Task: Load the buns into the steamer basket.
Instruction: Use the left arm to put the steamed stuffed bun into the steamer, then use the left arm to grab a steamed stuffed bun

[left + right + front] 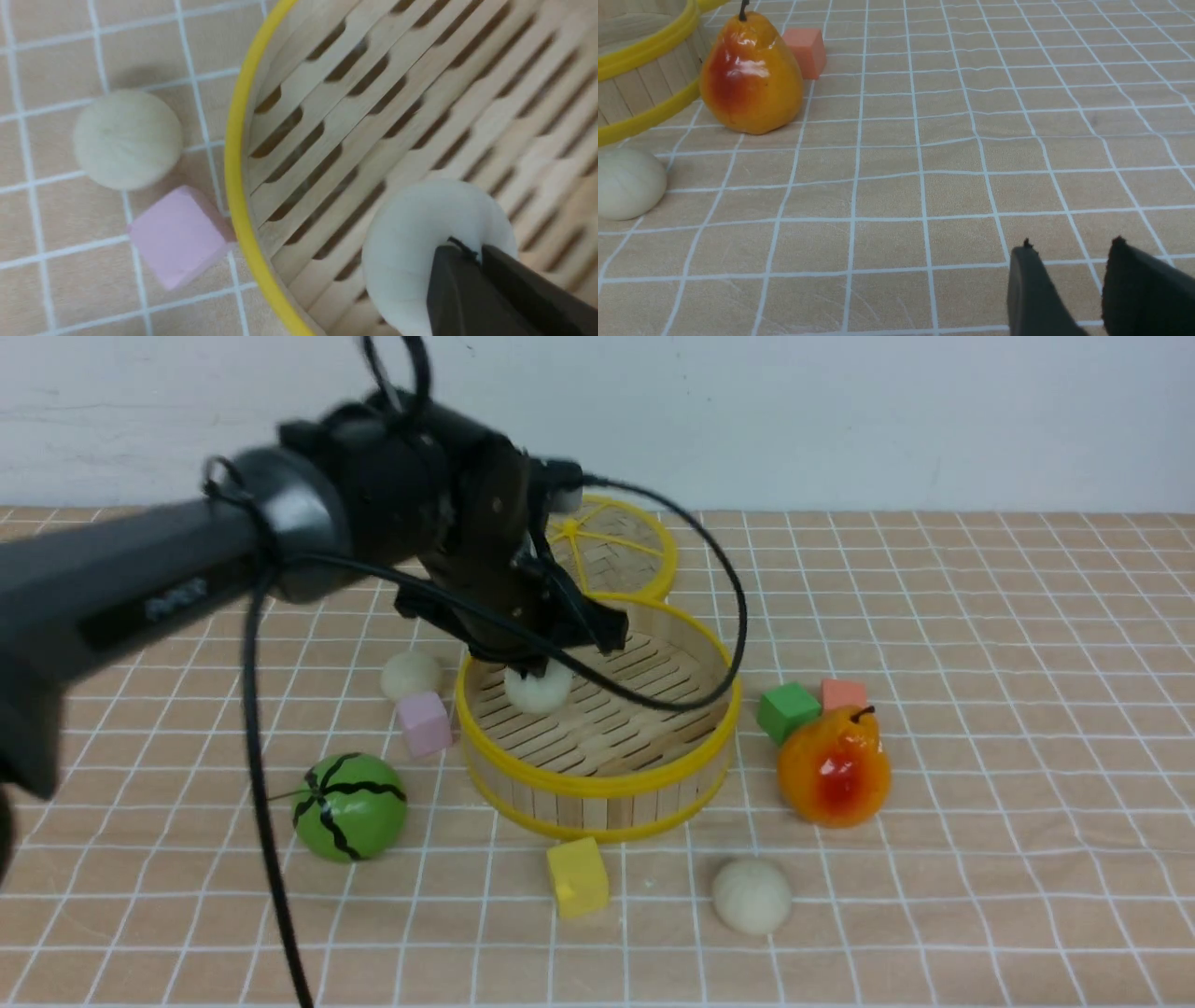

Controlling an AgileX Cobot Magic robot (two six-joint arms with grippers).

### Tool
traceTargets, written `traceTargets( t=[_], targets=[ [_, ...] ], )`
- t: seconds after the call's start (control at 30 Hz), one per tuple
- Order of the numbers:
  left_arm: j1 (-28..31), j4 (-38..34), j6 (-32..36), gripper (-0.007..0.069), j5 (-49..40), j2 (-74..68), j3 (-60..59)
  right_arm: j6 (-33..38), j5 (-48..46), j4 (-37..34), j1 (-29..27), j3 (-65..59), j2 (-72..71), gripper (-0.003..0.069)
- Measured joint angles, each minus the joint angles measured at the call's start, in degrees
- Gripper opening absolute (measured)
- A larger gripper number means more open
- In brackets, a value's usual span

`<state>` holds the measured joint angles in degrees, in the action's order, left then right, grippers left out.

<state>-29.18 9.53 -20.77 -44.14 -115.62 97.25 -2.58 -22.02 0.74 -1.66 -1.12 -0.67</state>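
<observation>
The steamer basket (pixel 597 784) stands mid-table, its yellow rim (pixel 233 154) close in the left wrist view. One bun (pixel 538 689) hangs above its slatted floor near the left wall. My left gripper (pixel 541 663) hangs right over this bun (pixel 411 242), jaws pressed together (pixel 474 252) on a pinch of its top, holding it. A second bun (pixel 409 674) (pixel 127 138) rests on the cloth left of the basket. A third bun (pixel 752 894) (pixel 626 183) lies in front of it. My right gripper (pixel 1069 245) is open above bare cloth, holding nothing.
Round the basket lie a pink cube (pixel 425 721), a green melon (pixel 350 805), a yellow cube (pixel 577 875), a green cube (pixel 787 710), an orange cube (pixel 843 692) and a pear (pixel 834 767). The woven lid (pixel 616 546) lies behind the basket.
</observation>
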Motion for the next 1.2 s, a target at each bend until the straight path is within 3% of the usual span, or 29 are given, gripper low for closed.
traceTargets(
  t=[0.23, 0.37, 0.47, 0.6, 0.77, 0.9, 1.03, 1.17, 1.2],
  targets=[
    [-0.07, 0.07, -0.12, 0.0022, -0.08, -3.90, 0.00, 0.00, 0.00, 0.00, 0.00, 0.00, 0.00, 0.0239],
    [-0.31, 0.81, -0.12, 0.0125, -0.08, -3.85, 0.47, 0.00, 0.00, 0.00, 0.00, 0.00, 0.00, 0.0239],
    [-0.36, 1.54, -0.12, 0.0254, -0.19, -3.43, 1.15, 0.00, 0.00, 0.00, 0.00, 0.00, 0.00, 0.0239],
    [-0.36, 4.14, -0.12, 0.0369, -0.35, -1.38, 3.67, 0.00, 0.00, 0.00, 0.00, 0.00, 0.00, 0.0239],
    [0.26, 14.43, -5.09, 0.0396, 1.39, 2.32, 7.75, 0.00, 0.00, 0.00, 0.00, 0.00, 0.00, 0.0239],
    [3.67, 17.19, -9.46, 0.0377, 1.69, 2.89, 9.41, 0.00, 0.00, 0.00, 0.00, 0.00, 0.00, 0.0239],
    [10.54, 10.88, -10.04, 0.0349, 2.12, 2.14, 9.54, 0.00, 0.00, -0.05, 0.00, 0.00, 0.00, 0.0239],
    [16.27, -0.15, -6.55, 0.0342, 2.13, 0.30, 9.54, -0.04, 0.00, -0.01, 0.00, 0.00, 0.00, 0.0239],
    [18.18, -6.16, -3.45, 0.0340, 1.99, -1.09, 9.54, -0.04, 0.00, -0.01, 0.00, 0.00, 0.00, 0.0239]
  ],
)
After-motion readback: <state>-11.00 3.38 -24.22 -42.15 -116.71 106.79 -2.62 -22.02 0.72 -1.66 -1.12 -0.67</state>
